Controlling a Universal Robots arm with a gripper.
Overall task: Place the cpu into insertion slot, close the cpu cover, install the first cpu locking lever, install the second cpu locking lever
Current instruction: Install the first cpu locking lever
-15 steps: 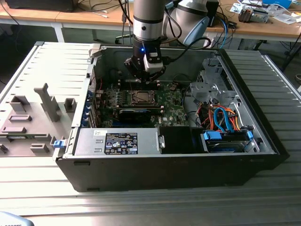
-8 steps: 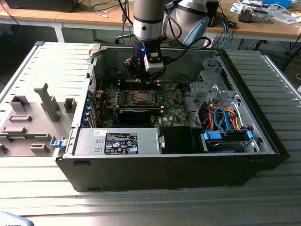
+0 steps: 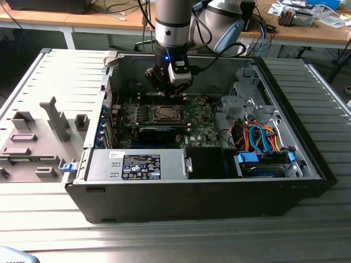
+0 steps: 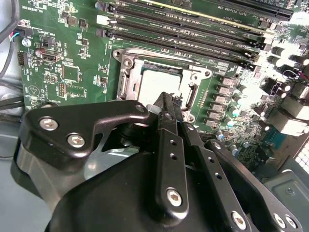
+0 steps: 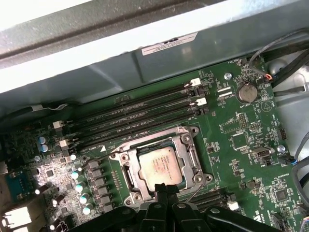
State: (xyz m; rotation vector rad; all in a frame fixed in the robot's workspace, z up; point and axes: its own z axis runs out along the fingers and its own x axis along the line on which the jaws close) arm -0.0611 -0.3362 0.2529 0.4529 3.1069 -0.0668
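With the square silvery-grey metal-topped cpu [image 5: 160, 166] already seated in the shiny-rimmed insertion slot [image 5: 126, 160], the black gripper [image 5: 166, 190], jaws clenched on nothing, should press down squarely and gently.

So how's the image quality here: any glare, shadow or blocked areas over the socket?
In the first wrist view the cpu sits evenly lit and sharp, though the case wall above it is blown out white. In the second wrist view the tool blocks the cpu's near half. In the exterior view the arm shades the socket.
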